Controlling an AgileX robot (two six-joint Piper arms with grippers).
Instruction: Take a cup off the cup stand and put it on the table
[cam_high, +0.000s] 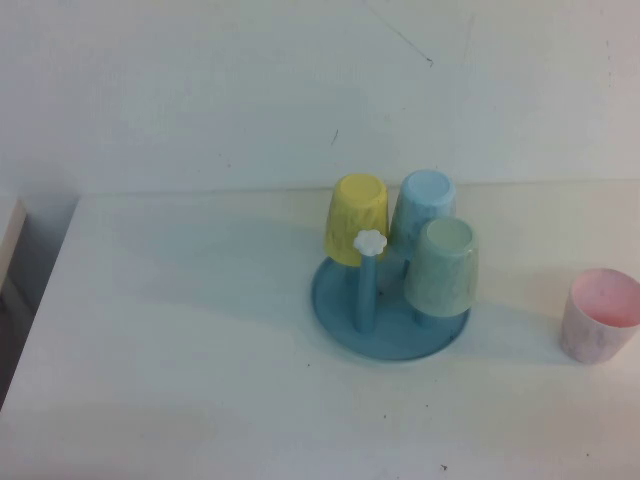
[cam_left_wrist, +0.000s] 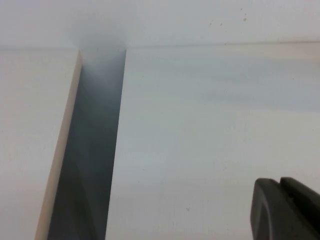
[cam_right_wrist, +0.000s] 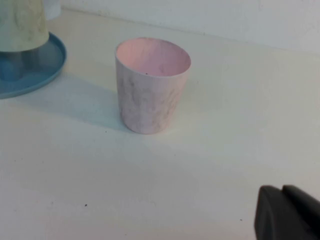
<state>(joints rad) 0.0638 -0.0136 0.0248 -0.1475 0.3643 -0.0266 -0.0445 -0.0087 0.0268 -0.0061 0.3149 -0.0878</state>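
The pale yellow cup (cam_high: 357, 218) hangs upside down on a back peg of the blue cup stand (cam_high: 390, 340), which sits right of centre on the white table (cam_high: 180, 330). One front peg (cam_high: 370, 242) with a white flower knob is bare. Neither gripper shows in the high view. My left gripper (cam_left_wrist: 280, 186) hovers over bare table near its left edge, its fingers together and empty. My right gripper (cam_right_wrist: 282, 192) is low over the table near the pink cup (cam_right_wrist: 151, 85), its fingers together and empty. The yellow cup is out of both wrist views.
A pale blue cup (cam_high: 424, 205) and a pale green cup (cam_high: 443, 265) also hang on the stand. The pink cup (cam_high: 598, 315) stands upright at the right. A dark gap (cam_left_wrist: 90, 150) separates the table from a side surface on the left.
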